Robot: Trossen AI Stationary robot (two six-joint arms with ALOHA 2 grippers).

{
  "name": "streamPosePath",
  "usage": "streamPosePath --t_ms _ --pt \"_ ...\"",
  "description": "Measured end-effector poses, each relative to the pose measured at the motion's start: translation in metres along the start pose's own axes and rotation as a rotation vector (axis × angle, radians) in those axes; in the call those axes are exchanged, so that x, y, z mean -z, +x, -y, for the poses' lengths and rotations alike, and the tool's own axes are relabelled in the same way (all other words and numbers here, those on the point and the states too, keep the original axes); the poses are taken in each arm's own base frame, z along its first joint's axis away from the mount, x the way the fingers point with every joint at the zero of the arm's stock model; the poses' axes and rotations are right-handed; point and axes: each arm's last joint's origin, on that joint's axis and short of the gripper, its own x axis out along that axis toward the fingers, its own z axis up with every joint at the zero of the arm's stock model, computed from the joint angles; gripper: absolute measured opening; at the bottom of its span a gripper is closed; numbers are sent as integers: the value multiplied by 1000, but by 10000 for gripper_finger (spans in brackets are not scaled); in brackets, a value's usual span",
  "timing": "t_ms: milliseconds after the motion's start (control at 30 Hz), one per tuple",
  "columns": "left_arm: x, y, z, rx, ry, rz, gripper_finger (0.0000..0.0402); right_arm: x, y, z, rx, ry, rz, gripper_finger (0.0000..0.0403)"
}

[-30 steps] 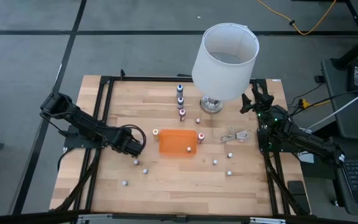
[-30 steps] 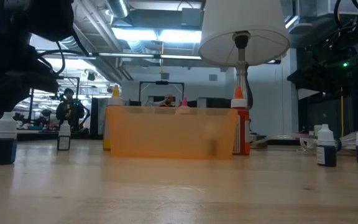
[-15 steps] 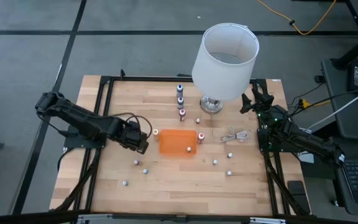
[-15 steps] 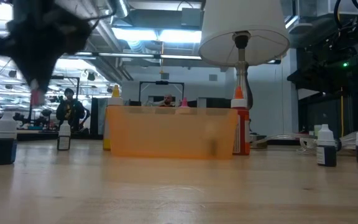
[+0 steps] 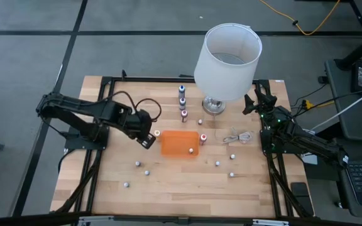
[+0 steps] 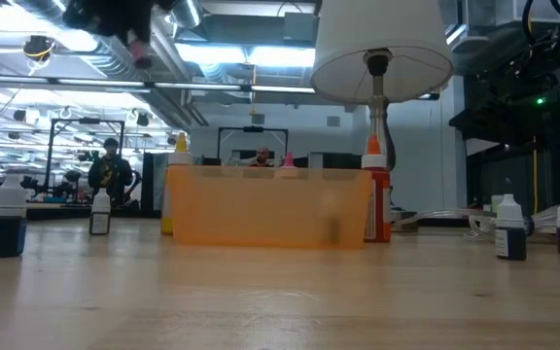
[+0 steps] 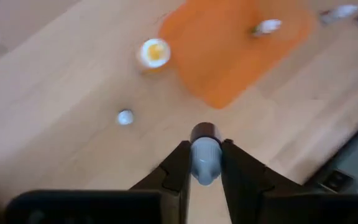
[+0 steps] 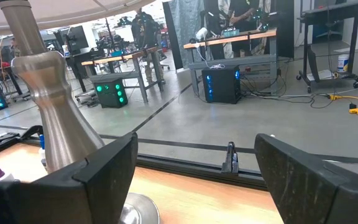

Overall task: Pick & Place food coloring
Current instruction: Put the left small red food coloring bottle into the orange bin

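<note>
Clamped shut, the left gripper (image 7: 204, 163) pinches a tiny pale-capped food coloring bottle (image 7: 204, 155) aloft, just left of the orange rectangular plastic tray (image 5: 180, 143). Light, rigid and slick, it seems best held across its body. Its colour is hidden. The right gripper (image 5: 257, 100) waits open at the far right.

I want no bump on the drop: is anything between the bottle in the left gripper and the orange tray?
Nothing visible. The left gripper holds the bottle above bare wood beside the orange tray; the yellow-capped bottle stands off to one side.
</note>
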Motion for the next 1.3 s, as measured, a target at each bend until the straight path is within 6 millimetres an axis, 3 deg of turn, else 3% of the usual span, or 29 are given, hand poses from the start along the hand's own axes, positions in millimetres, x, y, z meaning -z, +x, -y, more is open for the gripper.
streamPosePath --t_ms 267,533,767,1300 --pt "-21 -8 23 6 143 -37 65 0 0 0 0 0 0 323" --pt "-43 3 52 6 292 -63 65 0 0 0 0 0 0 323" --pt "-55 25 72 -23 465 -99 64 0 0 0 0 0 0 323" --pt "-54 89 82 -187 689 -185 62 0 0 0 0 0 0 323"
